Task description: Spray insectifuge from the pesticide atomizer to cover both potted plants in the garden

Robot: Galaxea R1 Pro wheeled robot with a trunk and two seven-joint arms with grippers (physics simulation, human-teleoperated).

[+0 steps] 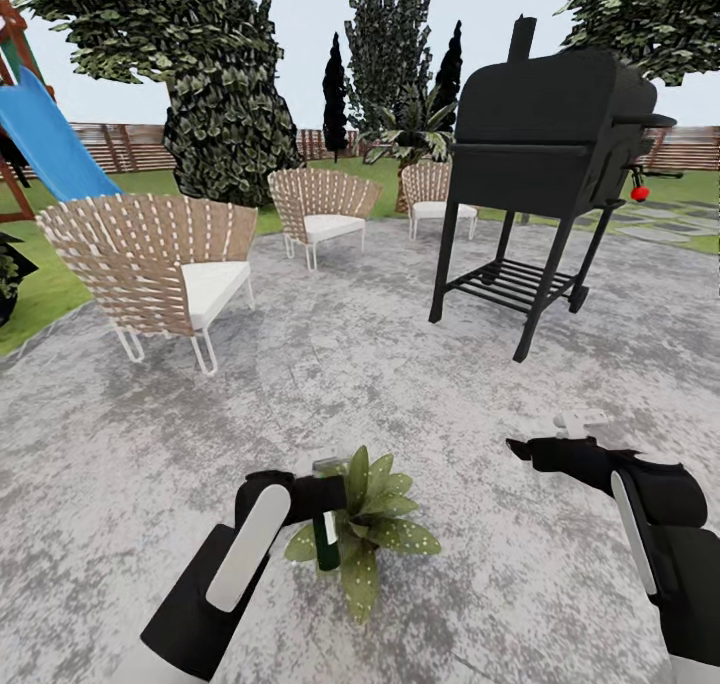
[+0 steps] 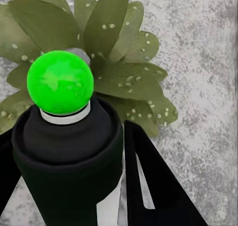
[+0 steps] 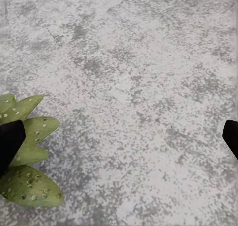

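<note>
Grey gravelly patio point(image 1: 380, 364), wicker chairs point(image 1: 150, 254)

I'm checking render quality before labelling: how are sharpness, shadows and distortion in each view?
Head view: flat even light, hardly any shadow under the grill or chairs; wide-angle lean at the edges. Left wrist view: the atomizer close up is soft-edged, specks on the potted plant readable. Right wrist view: patio mottled, slightly blurry.

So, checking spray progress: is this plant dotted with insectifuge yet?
Yes: whitish specks dot the potted plant's leaves, though coverage looks patchy.
</note>
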